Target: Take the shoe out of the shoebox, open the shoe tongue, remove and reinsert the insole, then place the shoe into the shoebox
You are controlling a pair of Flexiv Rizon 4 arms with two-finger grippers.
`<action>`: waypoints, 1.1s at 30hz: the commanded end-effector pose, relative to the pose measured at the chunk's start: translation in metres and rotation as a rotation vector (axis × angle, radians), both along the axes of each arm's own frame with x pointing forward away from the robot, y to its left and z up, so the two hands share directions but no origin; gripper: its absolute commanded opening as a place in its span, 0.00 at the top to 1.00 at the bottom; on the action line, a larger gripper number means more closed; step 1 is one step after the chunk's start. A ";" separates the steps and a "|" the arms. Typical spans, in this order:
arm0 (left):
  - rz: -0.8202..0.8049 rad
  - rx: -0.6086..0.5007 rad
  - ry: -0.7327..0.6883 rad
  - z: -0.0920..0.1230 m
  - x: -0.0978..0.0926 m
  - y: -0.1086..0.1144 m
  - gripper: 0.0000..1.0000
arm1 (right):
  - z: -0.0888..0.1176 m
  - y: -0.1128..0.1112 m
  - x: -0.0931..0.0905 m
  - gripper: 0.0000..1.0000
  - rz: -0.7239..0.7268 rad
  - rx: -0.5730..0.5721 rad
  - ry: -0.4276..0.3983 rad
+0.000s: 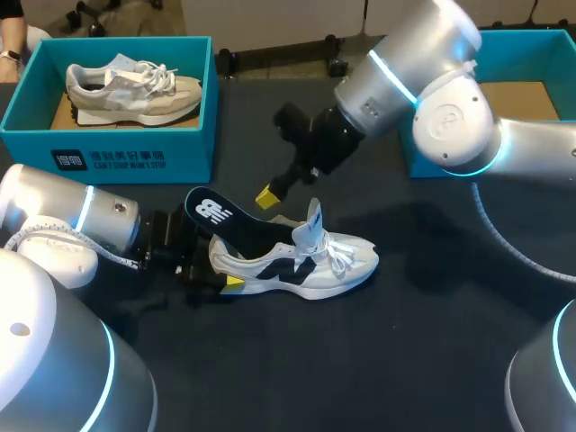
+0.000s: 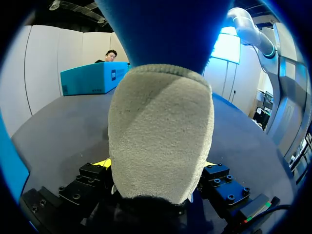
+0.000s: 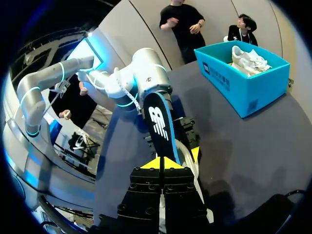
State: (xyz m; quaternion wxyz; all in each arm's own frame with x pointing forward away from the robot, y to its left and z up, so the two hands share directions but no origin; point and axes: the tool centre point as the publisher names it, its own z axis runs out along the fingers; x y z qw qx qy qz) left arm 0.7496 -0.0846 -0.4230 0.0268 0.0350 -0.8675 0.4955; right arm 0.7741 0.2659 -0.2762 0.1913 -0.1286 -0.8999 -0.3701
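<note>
Left gripper (image 1: 225, 279) clamps the shoe (image 1: 310, 265) at its heel. Right gripper (image 1: 268, 196), tips together, sits by the white-logoed insole (image 1: 225, 216). White-printed box (image 1: 117, 153) at 10 o'clock.

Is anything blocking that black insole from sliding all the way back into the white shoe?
Nothing visible does. The insole already has its front end inside the shoe, and the tongue stands lifted clear of the opening. The left pincer grips the heel only from the outside.

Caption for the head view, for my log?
Left gripper holds the shoe by its heel on the table; right gripper hovers, closed and empty, by the insole sticking out of it.
</note>
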 end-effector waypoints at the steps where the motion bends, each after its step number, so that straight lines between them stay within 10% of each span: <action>1: 0.001 0.004 0.000 0.000 -0.001 -0.001 1.00 | -0.011 0.016 0.010 0.93 0.023 0.016 0.027; 7: 0.001 0.004 0.000 0.000 -0.001 -0.001 1.00 | -0.012 0.020 0.013 0.53 0.049 0.040 0.060; 9: 0.001 0.004 0.000 0.000 -0.001 -0.001 1.00 | -0.012 0.020 0.013 0.06 0.054 0.058 0.068; 10: 0.001 0.004 0.000 0.000 -0.001 -0.001 1.00 | -0.011 0.021 0.012 0.00 0.055 0.058 0.069; 33: 0.001 0.004 0.000 0.000 -0.001 -0.001 1.00 | -0.020 0.035 0.001 0.00 0.112 0.098 0.107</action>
